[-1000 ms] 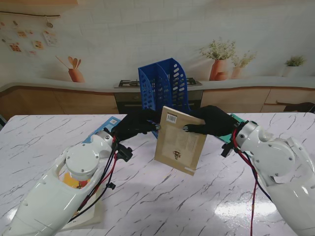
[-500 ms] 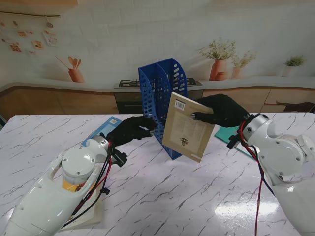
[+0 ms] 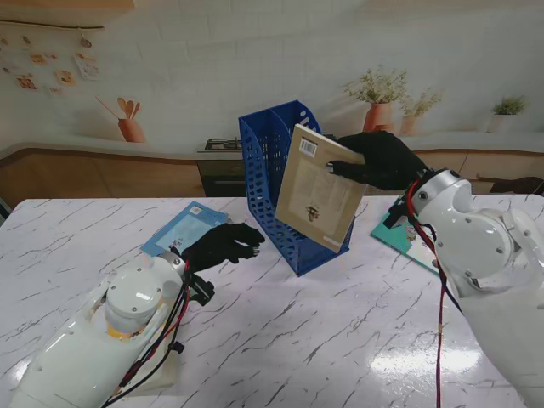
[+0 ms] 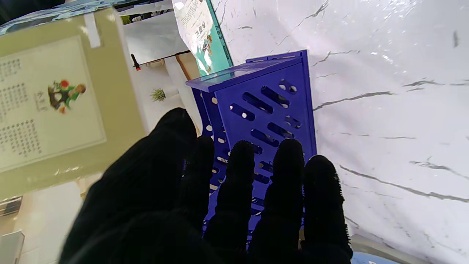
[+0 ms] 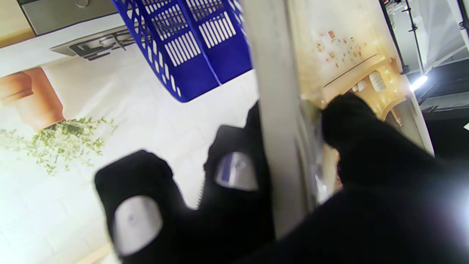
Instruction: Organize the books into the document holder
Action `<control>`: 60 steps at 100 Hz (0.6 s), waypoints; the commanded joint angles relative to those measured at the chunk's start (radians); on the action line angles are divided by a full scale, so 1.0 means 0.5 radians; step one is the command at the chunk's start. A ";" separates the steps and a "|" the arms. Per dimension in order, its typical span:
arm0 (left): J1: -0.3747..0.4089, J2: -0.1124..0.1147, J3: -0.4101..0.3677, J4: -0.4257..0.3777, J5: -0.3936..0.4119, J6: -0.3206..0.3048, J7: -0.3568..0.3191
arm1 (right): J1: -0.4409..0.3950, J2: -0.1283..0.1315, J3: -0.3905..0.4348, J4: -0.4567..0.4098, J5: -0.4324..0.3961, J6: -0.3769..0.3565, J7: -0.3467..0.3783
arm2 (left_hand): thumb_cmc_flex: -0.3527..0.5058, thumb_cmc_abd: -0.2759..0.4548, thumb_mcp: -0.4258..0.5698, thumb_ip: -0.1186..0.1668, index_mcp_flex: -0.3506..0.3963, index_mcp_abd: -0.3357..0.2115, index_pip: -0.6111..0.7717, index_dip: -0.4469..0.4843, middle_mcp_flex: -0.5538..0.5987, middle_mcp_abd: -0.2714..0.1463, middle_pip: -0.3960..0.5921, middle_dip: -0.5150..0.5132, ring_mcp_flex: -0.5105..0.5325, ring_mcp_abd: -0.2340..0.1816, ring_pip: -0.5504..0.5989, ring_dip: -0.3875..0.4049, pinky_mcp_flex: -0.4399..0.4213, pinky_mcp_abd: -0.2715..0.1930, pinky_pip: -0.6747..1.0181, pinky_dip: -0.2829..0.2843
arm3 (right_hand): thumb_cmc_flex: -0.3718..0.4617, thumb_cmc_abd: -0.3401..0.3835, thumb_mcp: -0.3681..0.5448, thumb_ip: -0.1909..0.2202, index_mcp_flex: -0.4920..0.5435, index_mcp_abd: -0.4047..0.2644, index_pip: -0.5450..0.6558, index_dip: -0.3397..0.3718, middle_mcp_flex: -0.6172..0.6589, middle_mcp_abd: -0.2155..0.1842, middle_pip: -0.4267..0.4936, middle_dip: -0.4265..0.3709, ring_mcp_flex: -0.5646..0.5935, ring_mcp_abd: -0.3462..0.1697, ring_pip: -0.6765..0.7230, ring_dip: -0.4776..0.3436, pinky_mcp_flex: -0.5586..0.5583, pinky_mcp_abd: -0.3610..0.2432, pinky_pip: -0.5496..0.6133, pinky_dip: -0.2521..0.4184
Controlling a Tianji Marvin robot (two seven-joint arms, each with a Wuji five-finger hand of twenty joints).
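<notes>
The blue slotted document holder (image 3: 270,183) stands upright at the table's middle, seen also in the left wrist view (image 4: 271,106) and the right wrist view (image 5: 198,40). My right hand (image 3: 382,160) is shut on a tan book (image 3: 320,189), thumb on one cover and fingers on the other (image 5: 278,110). It holds the book tilted in the air, just in front of the holder's right side and overlapping it. My left hand (image 3: 223,245) hovers low, left of the holder's base, fingers extended and holding nothing (image 4: 220,205). The tan book's cover (image 4: 55,110) shows beside it.
A light-blue book (image 3: 181,228) lies flat on the marble table (image 3: 323,340), just beyond my left hand. A teal book (image 3: 398,238) lies by my right wrist. Another pale book (image 3: 163,374) is partly under my left forearm.
My right hand has raised the tan book and carried it up against the holder. My left hand has come off the book and drawn back toward me and to the left.
</notes>
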 commanded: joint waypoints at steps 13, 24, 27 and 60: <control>0.030 0.001 -0.007 0.040 -0.028 -0.022 -0.044 | 0.131 -0.034 -0.079 0.062 -0.032 0.064 -0.038 | -0.013 0.019 -0.032 0.052 -0.021 -0.007 0.008 0.013 -0.047 -0.007 0.006 -0.011 -0.035 -0.033 -0.014 -0.015 -0.029 0.032 -0.050 -0.014 | 0.127 0.217 0.223 -0.001 0.101 -0.382 0.078 0.117 0.110 -0.045 0.064 0.043 0.029 -0.331 0.142 0.034 0.122 -1.419 0.563 0.080; 0.037 0.003 -0.013 0.053 -0.021 -0.020 -0.047 | 0.195 -0.037 -0.121 0.097 -0.066 0.108 -0.040 | -0.008 0.011 -0.031 0.049 -0.014 -0.007 0.016 0.017 -0.045 -0.009 0.008 -0.011 -0.034 -0.030 -0.013 -0.014 -0.033 0.033 -0.053 -0.016 | 0.126 0.214 0.228 -0.002 0.099 -0.381 0.082 0.115 0.114 -0.048 0.068 0.042 0.029 -0.343 0.151 0.042 0.125 -1.426 0.563 0.113; 0.039 0.003 -0.014 0.055 -0.013 -0.018 -0.046 | 0.209 -0.038 -0.131 0.105 -0.068 0.125 -0.040 | -0.010 0.012 -0.032 0.048 -0.015 -0.007 0.016 0.017 -0.042 -0.009 0.010 -0.010 -0.033 -0.031 -0.012 -0.014 -0.033 0.032 -0.053 -0.017 | 0.125 0.216 0.229 -0.002 0.100 -0.383 0.083 0.113 0.114 -0.046 0.069 0.042 0.029 -0.341 0.153 0.043 0.126 -1.425 0.563 0.118; 0.058 0.005 -0.029 0.075 0.016 0.009 -0.041 | 0.389 -0.068 -0.283 0.319 -0.118 0.213 -0.144 | -0.010 0.015 -0.025 0.047 -0.019 -0.006 0.015 0.013 -0.046 -0.012 0.011 -0.010 -0.038 -0.032 -0.013 -0.014 -0.037 0.031 -0.053 -0.020 | 0.129 0.213 0.229 -0.002 0.088 -0.373 0.084 0.096 0.112 -0.039 0.075 0.033 0.029 -0.339 0.172 0.051 0.131 -1.416 0.563 0.165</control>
